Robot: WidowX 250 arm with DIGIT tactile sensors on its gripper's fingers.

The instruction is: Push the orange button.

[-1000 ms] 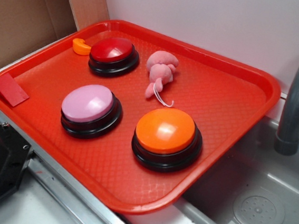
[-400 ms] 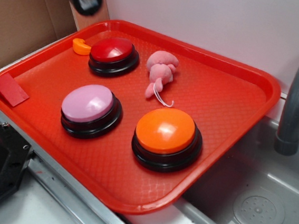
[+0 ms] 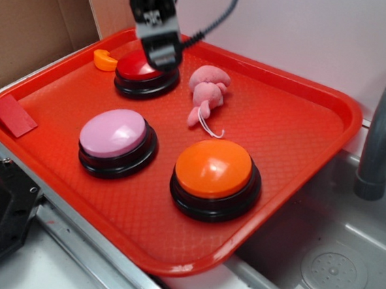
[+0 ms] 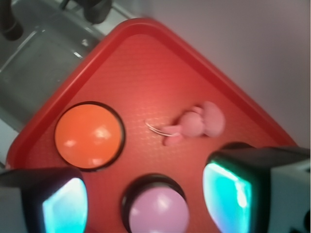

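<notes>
You were mid-approach: your gripper [image 3: 162, 51] hung above the red button [image 3: 137, 67], fingers [image 4: 228, 191] spread wide and empty. Next, cross the tray [image 3: 304, 128] to the orange button [image 3: 213, 168], then descend.

Pincer [image 4: 146, 204] pointing down, its two fingers [image 4: 228, 194] spread apart

orange button [image 3: 213, 168] on red tray [image 3: 304, 128], end effector [image 3: 161, 58] over red button [image 3: 137, 71]
</notes>
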